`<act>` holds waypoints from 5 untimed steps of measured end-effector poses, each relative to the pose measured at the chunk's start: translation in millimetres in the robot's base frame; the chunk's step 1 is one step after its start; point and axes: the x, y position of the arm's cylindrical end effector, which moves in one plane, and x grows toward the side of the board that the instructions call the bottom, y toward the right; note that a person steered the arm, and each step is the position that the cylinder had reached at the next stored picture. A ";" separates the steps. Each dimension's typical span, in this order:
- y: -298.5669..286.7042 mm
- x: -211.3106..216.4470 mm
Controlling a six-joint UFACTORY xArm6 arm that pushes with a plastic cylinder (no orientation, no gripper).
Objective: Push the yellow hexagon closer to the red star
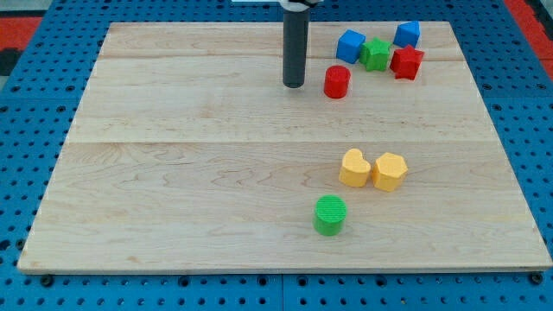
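My tip (294, 85) rests on the wooden board (173, 190) in the upper middle of the view; it is a plain rod with no fingers, so nothing can be clenched, released or grasped, and it touches no block. Just beside it, at 3 o'clock, stands the red cylinder (337, 82), close but apart from the rod. The yellow hexagon (390, 171) sits well down the board, at about 5 o'clock from my tip, in the right half of the view. Touching its side at 9 o'clock is the yellow heart (354, 168), the two forming a pair. At 7 o'clock from that pair, a little apart, stands the green cylinder (329, 215), nearest the view's bottom. The red star (406, 63) lies near the view's top right, at roughly 12 o'clock from the yellow hexagon and well apart from it. The star belongs to a tight cluster: a green block (375, 53), whose shape I cannot make out for certain, presses against it at 9 o'clock, a blue block (350, 45) sits at 9 o'clock from that, and a blue triangle (407, 34) stands at 12 o'clock from the star.
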 end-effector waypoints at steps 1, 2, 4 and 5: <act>52.9 0.3; 58.9 80.5; -41.0 170.6; -30.0 236.0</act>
